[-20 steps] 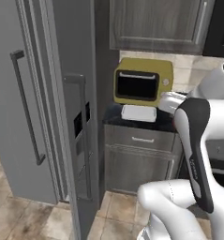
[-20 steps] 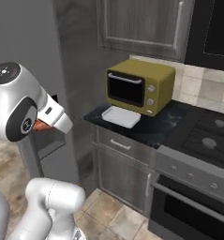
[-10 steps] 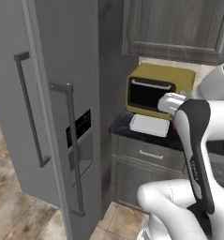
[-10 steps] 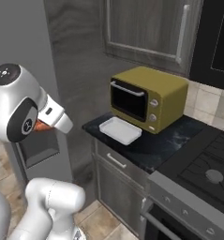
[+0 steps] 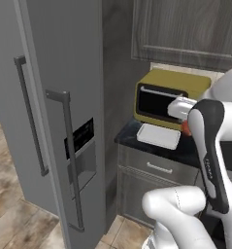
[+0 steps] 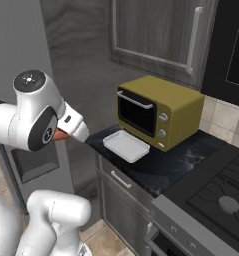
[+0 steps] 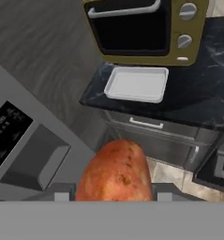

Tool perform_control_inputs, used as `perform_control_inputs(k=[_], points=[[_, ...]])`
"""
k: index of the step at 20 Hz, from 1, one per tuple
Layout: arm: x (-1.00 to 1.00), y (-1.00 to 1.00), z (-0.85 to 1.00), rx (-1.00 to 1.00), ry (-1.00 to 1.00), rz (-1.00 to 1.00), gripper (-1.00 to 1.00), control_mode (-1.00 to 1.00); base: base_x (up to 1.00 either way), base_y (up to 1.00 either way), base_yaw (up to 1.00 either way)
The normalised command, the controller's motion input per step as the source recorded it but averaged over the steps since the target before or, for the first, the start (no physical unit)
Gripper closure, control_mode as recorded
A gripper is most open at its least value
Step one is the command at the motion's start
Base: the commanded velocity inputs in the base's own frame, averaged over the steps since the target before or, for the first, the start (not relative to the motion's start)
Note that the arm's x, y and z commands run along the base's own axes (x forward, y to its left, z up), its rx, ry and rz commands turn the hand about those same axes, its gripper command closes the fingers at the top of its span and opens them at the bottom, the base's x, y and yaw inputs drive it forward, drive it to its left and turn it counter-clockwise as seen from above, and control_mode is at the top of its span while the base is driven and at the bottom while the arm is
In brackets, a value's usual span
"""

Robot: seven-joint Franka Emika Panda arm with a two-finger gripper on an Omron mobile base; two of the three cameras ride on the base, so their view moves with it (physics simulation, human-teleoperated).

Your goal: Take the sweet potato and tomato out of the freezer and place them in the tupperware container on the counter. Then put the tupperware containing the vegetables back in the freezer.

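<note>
My gripper (image 7: 113,194) is shut on the sweet potato (image 7: 115,169), an oblong orange-red lump that stands up between the finger tips. Part of that lump peeks out beside the arm (image 5: 185,128) and under the hand (image 6: 61,135). The white tupperware container (image 7: 138,83) lies empty on the black counter (image 7: 202,105), ahead of the gripper and some way off, in front of the microwave. It also shows from the base as a flat tray (image 5: 158,136) (image 6: 126,146). The grey freezer (image 5: 64,121) stands left of the counter. The tomato is out of view.
A mustard-yellow microwave (image 6: 158,112) sits on the counter right behind the tray. Grey drawer fronts (image 7: 151,129) run below the slab. A stovetop (image 6: 221,200) lies to the right. Wall cabinets (image 5: 185,29) hang above. The freezer door's dispenser (image 7: 19,150) is close on my left.
The whole picture has shifted as the base drove toward the counter. The microwave and tray now look larger and nearer. The sweet potato stays in the shut gripper.
</note>
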Motion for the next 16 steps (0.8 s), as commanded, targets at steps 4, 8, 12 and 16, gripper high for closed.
perform_control_inputs(k=[4,8,12,16], points=[[0.54,-0.64,-0.48,0.00,0.00,0.13,1.00,-1.00,0.00,0.00,0.00],[0.67,-0.41,-0.58,0.00,0.00,0.08,1.00,-1.00,0.00,0.00,0.00],[0.82,-0.12,-0.57,0.00,0.01,0.05,1.00,-1.00,0.00,0.00,0.00],[0.99,0.00,-0.61,-0.02,0.05,0.02,1.00,-1.00,0.00,0.00,0.00]])
